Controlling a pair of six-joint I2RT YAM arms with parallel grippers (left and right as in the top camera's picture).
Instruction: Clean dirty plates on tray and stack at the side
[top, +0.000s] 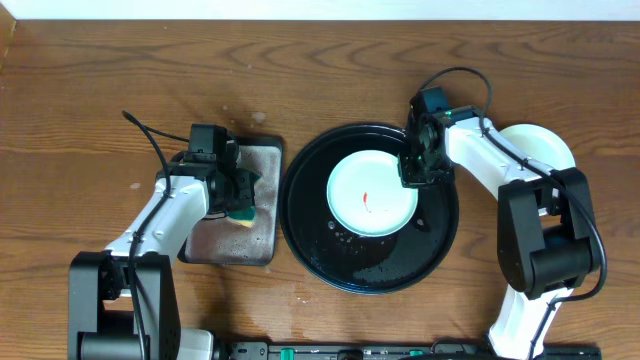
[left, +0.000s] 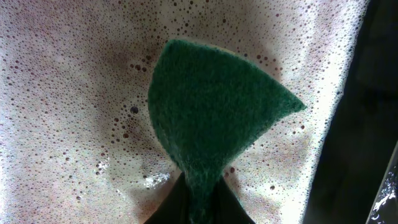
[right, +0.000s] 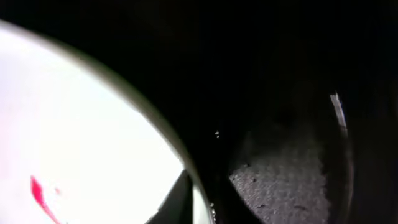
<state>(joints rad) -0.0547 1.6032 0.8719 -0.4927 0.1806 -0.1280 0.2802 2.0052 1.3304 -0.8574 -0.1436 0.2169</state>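
Left tool (top: 240, 198) is clamped on a green sponge (left: 211, 118) and hangs over the foamy grey tray (top: 235, 250), the scrubbing face fanned out below its fingers. The dirty plate (top: 360, 185) lies to that tool's right, near the middle of the black tray (top: 385, 265), with both tray rims between sponge and plate. Being round, the plate has no long axis to line up with. What matters is its red smear (top: 367, 201), just left of the plate's centre, on the side toward the sponge. The right tool (top: 415, 170) is the nearer one, sitting at the plate's right rim. Its wrist view shows the rim running down toward the fingers, but I cannot tell whether they are closed on it. 1 more pale plate (top: 545, 148) rests on the counter (top: 300, 70) beyond the right arm. The next move probably calls for the sponge to cross rightward while the right side steadies the plate.
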